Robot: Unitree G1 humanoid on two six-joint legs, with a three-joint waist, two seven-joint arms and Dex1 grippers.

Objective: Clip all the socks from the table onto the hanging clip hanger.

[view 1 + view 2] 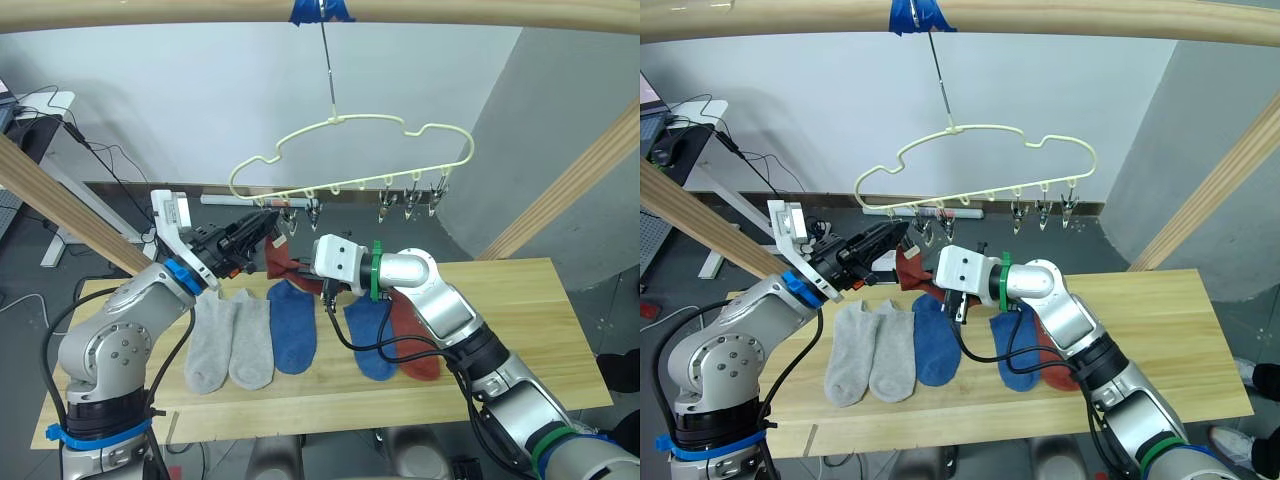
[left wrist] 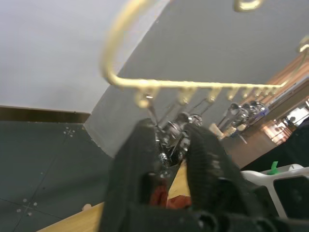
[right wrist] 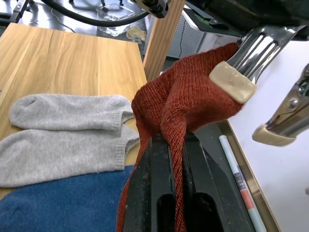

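The right gripper [image 3: 176, 159] is pinched on a red sock [image 3: 193, 104] held up at the left end of the hanger [image 1: 350, 150], the sock's edge in a clip [image 3: 241, 67]. The left gripper [image 2: 174, 145] opens slightly around a clip [image 2: 169, 137] there. On the table [image 1: 520, 330] lie two grey socks [image 1: 230, 340] toward the left edge, then a blue sock [image 1: 293, 325], another blue [image 1: 372, 340] and a red one [image 1: 415, 345] mid-table
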